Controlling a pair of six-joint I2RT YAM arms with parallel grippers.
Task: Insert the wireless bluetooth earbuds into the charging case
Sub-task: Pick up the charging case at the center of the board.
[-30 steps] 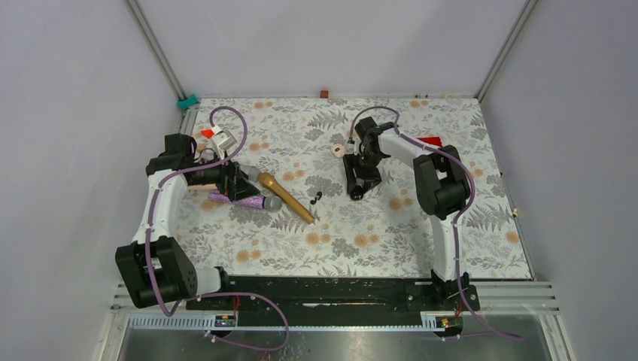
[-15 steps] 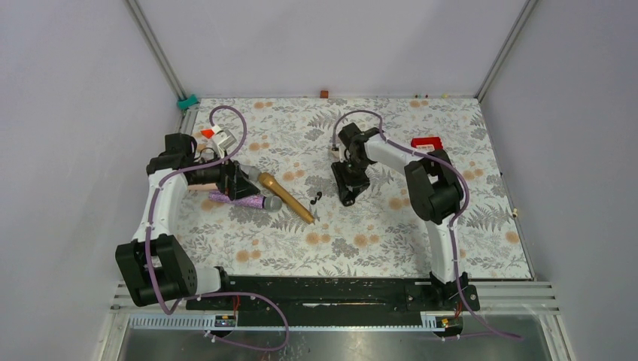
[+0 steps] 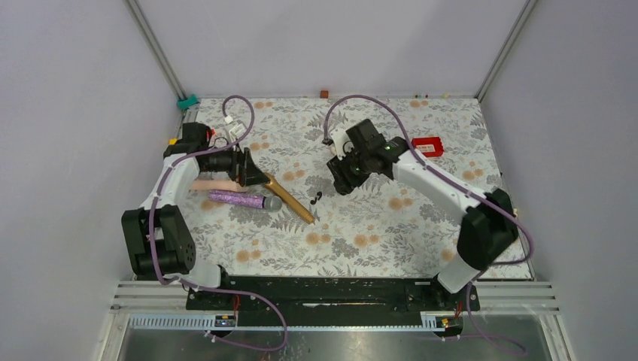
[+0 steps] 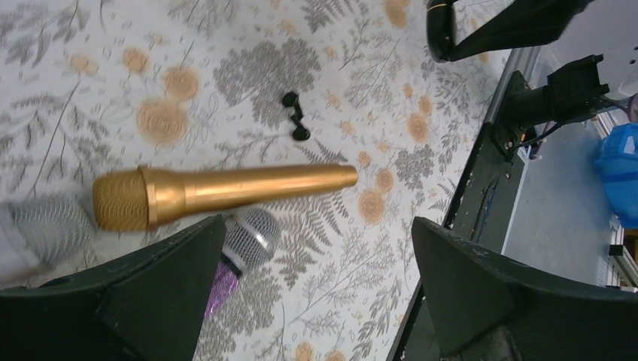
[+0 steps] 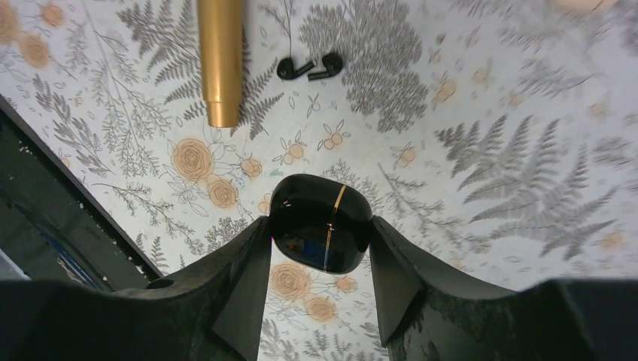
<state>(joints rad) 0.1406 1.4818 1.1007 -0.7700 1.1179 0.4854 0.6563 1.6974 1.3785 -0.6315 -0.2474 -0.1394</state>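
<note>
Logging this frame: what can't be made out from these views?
Top view: charging case hidden under the right gripper holding it.
Top view: earbuds too small to tell apart.
Left wrist view: purple microphone, handle mostly hidden behind a finger of the open left gripper.
Left wrist view: grey shape, blurred and cut off by the left edge.

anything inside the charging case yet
Its inside is hidden: the charging case sits closed in the right pincer. Both earbuds lie out on the table near the gold microphone.
</note>
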